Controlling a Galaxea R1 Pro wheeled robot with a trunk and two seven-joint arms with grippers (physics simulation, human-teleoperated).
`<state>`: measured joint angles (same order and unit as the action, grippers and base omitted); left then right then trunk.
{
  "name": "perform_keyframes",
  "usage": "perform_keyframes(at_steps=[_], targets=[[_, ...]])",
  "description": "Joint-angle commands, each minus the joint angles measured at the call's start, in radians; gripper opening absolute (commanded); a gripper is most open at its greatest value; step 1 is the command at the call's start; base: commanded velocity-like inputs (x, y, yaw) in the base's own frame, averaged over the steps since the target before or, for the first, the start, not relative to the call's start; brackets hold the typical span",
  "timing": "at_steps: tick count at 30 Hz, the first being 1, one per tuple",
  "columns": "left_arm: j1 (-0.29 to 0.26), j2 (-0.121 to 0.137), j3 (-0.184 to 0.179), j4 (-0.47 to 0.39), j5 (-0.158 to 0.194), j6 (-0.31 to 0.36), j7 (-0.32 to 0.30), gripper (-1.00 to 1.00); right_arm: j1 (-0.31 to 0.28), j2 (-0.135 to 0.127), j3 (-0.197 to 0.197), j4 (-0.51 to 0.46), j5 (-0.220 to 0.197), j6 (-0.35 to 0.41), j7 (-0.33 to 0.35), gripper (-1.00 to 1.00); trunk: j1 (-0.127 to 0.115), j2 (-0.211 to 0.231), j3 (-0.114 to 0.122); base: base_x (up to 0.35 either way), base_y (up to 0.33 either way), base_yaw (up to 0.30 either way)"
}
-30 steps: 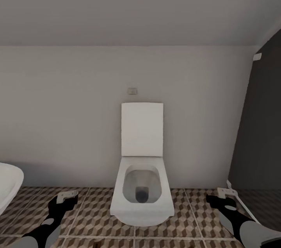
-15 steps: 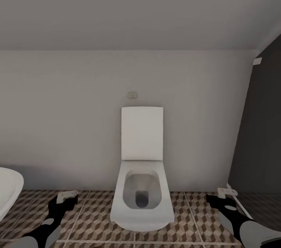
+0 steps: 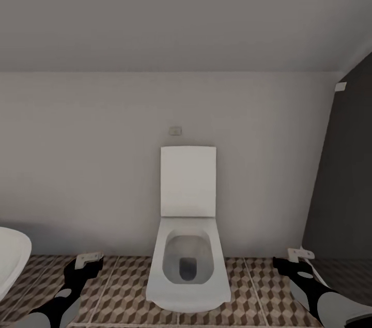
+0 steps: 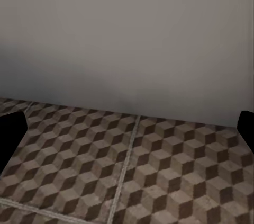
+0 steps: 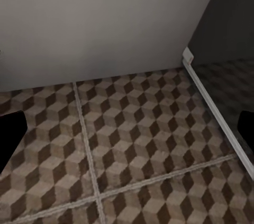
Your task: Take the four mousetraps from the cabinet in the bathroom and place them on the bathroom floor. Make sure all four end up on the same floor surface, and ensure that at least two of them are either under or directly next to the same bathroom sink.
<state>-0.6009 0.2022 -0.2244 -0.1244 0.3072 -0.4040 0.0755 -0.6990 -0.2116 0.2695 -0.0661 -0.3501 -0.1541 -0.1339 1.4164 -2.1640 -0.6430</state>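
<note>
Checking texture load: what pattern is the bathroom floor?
Brown, beige and cream cube-pattern tiles with pale grout lines on the bathroom floor; clearest in the right wrist view.

White toilet (image 3: pixel 188 245), brown-beige cube-patterned floor (image 4: pixel 132 171), pale grey wall (image 3: pixel 93 152)

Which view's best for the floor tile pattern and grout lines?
The right wrist view: the bathroom floor covers most of it, with the cube pattern and crossing grout lines sharp. The left wrist view shows the same tiling across its lower half. The head view gives a narrow strip beside the toilet.
</note>
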Motion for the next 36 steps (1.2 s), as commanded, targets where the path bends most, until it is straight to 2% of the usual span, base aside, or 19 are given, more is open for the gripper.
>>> perform_keyframes(at_steps=[1,36], targets=[[0.0,0.0,-0.009,0.0,0.004,-0.003,0.006,1.0,0.0,0.0,0.008,0.0,-0.009,-0.002,-0.003,1.0,-0.004,0.007,0.002,0.0,0.0,0.0],[0.0,0.0,-0.009,0.0,0.004,-0.003,0.006,1.0,0.0,0.0,0.008,-0.009,0.01,0.009,-0.008,1.0,-0.138,0.252,0.112,0.0,0.0,0.0]])
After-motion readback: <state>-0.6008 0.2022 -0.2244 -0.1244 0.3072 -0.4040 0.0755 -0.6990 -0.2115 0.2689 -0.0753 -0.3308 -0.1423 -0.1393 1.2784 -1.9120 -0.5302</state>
